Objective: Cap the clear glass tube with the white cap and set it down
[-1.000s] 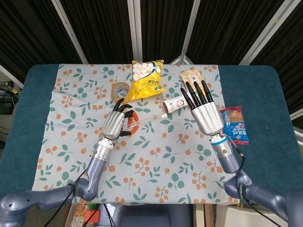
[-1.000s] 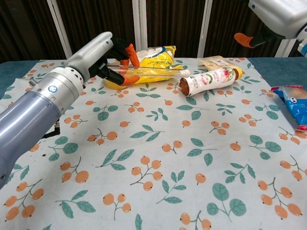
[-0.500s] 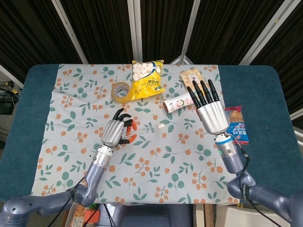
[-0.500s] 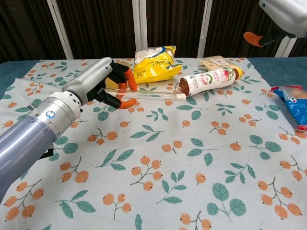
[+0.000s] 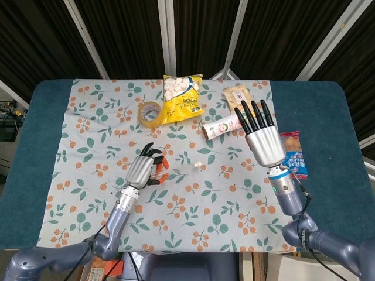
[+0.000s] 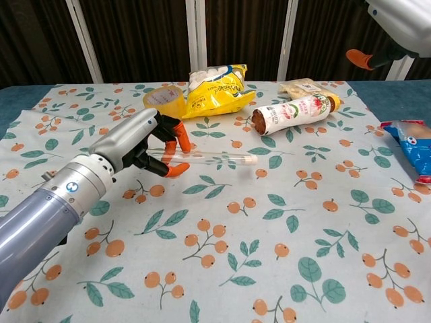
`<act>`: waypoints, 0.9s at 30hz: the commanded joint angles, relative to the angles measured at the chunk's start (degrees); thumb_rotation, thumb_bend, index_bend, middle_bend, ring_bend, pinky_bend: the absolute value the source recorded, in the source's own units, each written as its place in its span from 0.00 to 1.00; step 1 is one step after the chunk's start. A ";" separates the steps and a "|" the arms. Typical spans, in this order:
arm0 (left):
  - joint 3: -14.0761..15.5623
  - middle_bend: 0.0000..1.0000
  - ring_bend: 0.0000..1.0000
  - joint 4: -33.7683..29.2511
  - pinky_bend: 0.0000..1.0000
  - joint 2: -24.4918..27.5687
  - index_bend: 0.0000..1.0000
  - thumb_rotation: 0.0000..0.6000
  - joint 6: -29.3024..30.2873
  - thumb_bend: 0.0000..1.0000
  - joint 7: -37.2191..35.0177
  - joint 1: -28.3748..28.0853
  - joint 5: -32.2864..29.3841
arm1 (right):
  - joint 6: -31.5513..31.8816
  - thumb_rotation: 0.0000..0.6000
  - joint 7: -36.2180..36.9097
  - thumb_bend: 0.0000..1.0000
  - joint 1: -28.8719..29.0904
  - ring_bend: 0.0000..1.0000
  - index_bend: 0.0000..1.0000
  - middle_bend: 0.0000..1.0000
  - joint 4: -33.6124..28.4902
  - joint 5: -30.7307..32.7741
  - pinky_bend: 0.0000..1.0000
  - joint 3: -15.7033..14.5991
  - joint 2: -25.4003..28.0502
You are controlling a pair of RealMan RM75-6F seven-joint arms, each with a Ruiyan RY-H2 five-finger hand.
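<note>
Teal felt covers the long table (image 5: 345, 129), and over it I see a cream cloth printed with orange berries and green leaves (image 6: 283, 222), lying flat with soft creases. My left hand (image 6: 145, 145), a silver metal shell with black fingers tipped in orange rubber (image 6: 176, 168), curls around one end of the clear glass tube (image 6: 209, 157). The tube is a slim, straight cylinder, lying level and low over the cloth just ahead of that hand; I cannot tell whether it touches the fabric. Its far end carries the small white cap (image 6: 250, 159), pointing toward my right side. My right hand (image 5: 265, 137) hangs above the table with nothing in it, black fingers straight and spread, palm down in the head view; only an orange thumb tip shows in the chest view.

Along the far edge sit a glossy yellow crinkled bag of white puffs (image 5: 182, 99), a white bottle with a brown cap lying on its side (image 6: 293, 112), a blue snack packet (image 6: 411, 148), a clear packet of pale biscuits (image 5: 237, 95), and a ring of yellowish tape (image 5: 150, 112).
</note>
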 commanded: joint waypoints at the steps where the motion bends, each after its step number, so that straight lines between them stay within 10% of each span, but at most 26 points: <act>1: 0.27 0.76 0.25 0.79 0.07 -0.46 0.71 1.00 -0.05 0.67 -0.58 0.37 0.41 | -0.01 1.00 0.04 0.40 -0.08 0.00 0.00 0.00 -0.03 0.03 0.00 -0.02 0.05; 13: 1.38 0.75 0.25 1.87 0.07 -0.47 0.71 1.00 -0.41 0.66 -1.38 1.90 1.66 | -0.14 1.00 -0.15 0.39 -0.26 0.00 0.00 0.00 -0.28 0.04 0.00 -0.14 -0.08; 27: 1.56 0.66 0.24 0.37 0.04 1.50 0.60 1.00 -0.14 0.38 0.54 3.92 1.71 | 0.20 1.00 0.10 0.39 -0.50 0.00 0.00 0.00 -1.43 -0.38 0.00 -0.26 0.12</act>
